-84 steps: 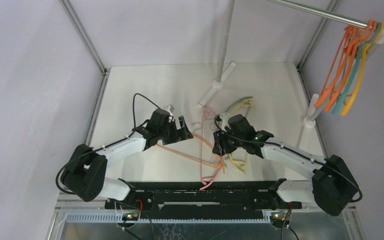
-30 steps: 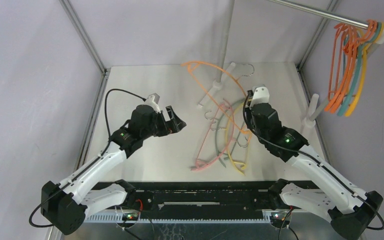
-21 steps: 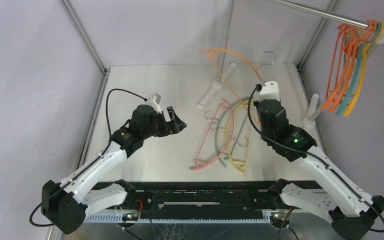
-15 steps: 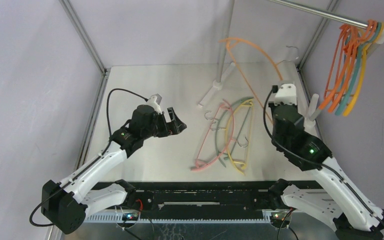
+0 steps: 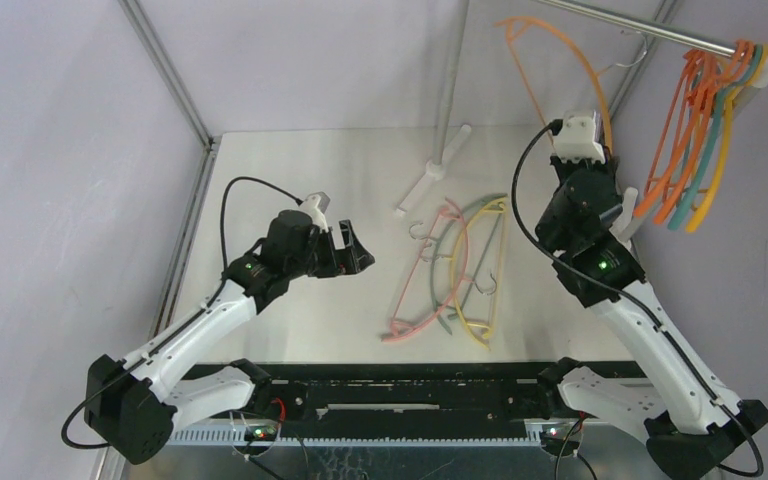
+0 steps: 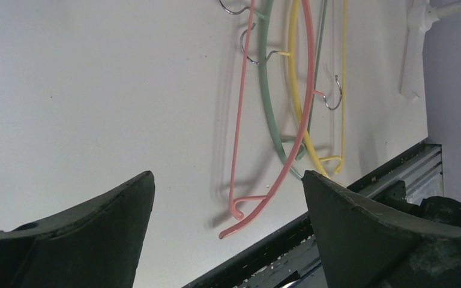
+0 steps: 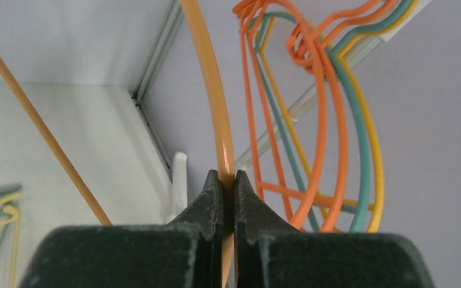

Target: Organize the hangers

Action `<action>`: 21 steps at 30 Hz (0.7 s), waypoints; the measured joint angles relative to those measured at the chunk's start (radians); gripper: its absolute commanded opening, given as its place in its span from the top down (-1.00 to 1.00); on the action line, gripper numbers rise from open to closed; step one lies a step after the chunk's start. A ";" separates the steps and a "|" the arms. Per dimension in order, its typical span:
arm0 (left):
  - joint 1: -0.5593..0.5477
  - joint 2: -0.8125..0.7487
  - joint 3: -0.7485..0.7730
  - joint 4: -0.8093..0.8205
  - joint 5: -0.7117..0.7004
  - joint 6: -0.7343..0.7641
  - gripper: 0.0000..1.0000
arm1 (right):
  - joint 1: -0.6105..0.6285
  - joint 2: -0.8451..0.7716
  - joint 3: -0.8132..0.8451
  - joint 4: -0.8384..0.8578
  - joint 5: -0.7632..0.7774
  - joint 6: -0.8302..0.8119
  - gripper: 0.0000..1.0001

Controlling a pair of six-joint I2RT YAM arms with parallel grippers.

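Note:
My right gripper (image 5: 603, 150) is raised high at the right and shut on a pale orange hanger (image 5: 578, 55). Its metal hook (image 5: 633, 55) sits just under the steel rail (image 5: 620, 22). The right wrist view shows the jaws (image 7: 228, 180) pinching the orange bar (image 7: 215, 90). Several orange, teal and yellow hangers (image 5: 705, 130) hang on the rail's end, just right of it (image 7: 324, 120). Pink (image 5: 410, 330), green and yellow (image 5: 468, 325) hangers lie tangled mid-table. My left gripper (image 5: 358, 250) hovers open and empty left of them. Its wrist view shows the pink (image 6: 242, 120), green (image 6: 269, 114) and yellow (image 6: 295, 102) hangers.
The rack's white foot (image 5: 430, 180) and upright pole (image 5: 452, 80) stand at the back centre. A second white post (image 5: 622, 215) stands by the right arm. The black front rail (image 5: 410, 380) runs along the table's near edge.
The right arm has lifted the orange hanger off the pile and carried it up and to the right, close to the rail. The left arm has risen a little, still open.

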 measured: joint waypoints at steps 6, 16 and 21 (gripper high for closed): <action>0.003 -0.008 0.000 -0.008 0.002 0.009 -0.94 | -0.088 0.071 0.082 0.088 -0.042 -0.069 1.00; 0.031 -0.014 0.000 -0.008 0.008 0.016 -0.95 | -0.233 0.148 0.129 0.050 -0.152 -0.016 1.00; 0.043 -0.008 0.000 -0.007 0.018 0.017 -0.95 | -0.315 0.163 0.129 -0.006 -0.183 0.056 1.00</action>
